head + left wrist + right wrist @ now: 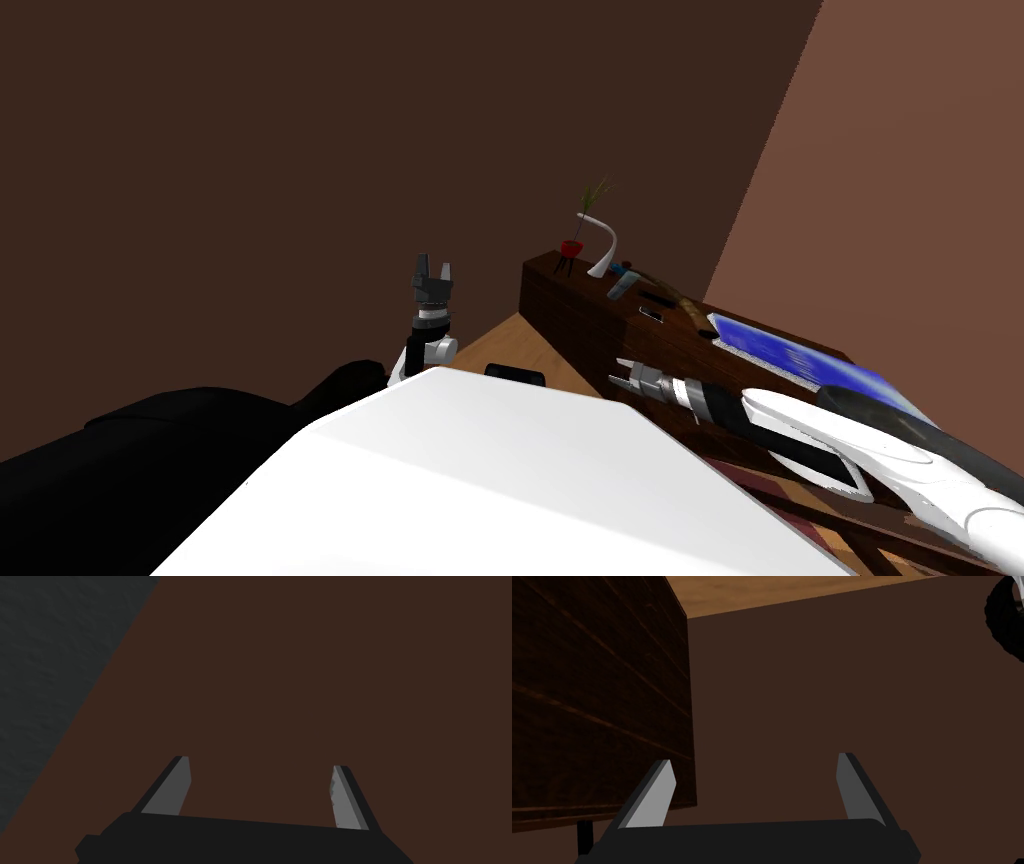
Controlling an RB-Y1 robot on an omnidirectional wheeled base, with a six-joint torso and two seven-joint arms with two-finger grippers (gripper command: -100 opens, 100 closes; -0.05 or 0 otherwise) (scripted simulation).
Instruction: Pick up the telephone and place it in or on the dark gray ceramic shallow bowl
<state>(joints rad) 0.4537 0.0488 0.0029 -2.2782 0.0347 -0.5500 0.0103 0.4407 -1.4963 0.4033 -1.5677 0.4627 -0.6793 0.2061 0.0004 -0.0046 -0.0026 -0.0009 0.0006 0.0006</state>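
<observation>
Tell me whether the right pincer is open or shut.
Open. The right pincer has its two fingers standing well apart, nothing between them, beside the dark wooden cabinet.

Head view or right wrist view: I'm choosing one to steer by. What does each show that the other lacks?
Head view: the desk top with a red-potted plant, white lamp, blue panel; the left jaws raised. Right wrist view: the right jaws plainly open; a black post below the desk's side. Both: right jaws, desk's planked side, brown wall, wooden floor.
</observation>
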